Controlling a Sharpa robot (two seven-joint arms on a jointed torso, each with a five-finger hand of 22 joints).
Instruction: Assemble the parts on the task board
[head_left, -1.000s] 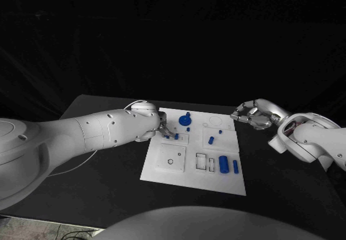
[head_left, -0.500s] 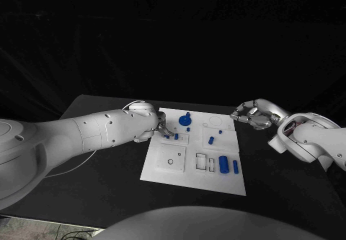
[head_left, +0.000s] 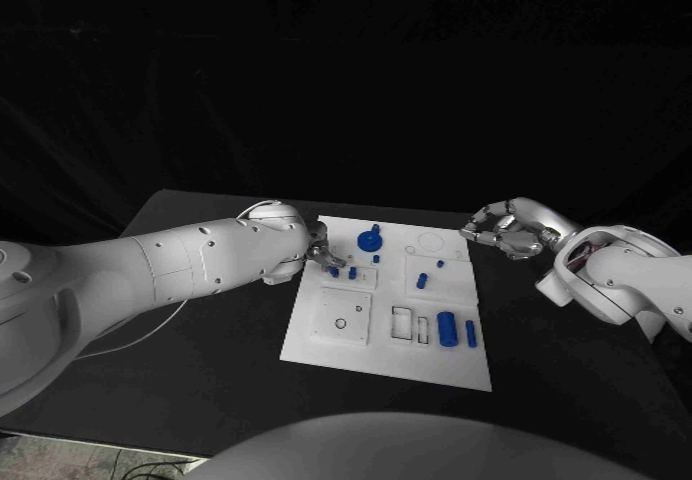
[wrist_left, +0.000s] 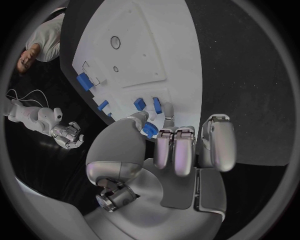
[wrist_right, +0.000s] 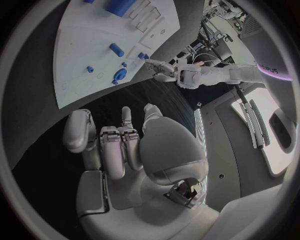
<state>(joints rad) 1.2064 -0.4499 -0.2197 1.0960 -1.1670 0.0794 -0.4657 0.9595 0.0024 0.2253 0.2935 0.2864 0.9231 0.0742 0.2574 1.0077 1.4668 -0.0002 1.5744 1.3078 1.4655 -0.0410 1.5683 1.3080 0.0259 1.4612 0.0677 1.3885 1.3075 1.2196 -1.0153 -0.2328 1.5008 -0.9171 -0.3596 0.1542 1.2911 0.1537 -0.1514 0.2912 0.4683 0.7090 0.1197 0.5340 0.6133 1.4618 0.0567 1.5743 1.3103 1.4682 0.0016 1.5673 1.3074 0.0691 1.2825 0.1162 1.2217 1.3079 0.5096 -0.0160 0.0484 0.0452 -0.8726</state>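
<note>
On matte white task board (head_left: 378, 345): left hand (head_left: 320, 256) fingers above small blue pegs (wrist_left: 149, 131); right hand (head_left: 502, 232) fingers curled, empty.

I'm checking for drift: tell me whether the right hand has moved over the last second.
No. In the head view the right hand hangs beside the task board's far right corner, exactly as before.

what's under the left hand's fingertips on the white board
Small blue parts stand on the task board beneath the left hand.
</note>
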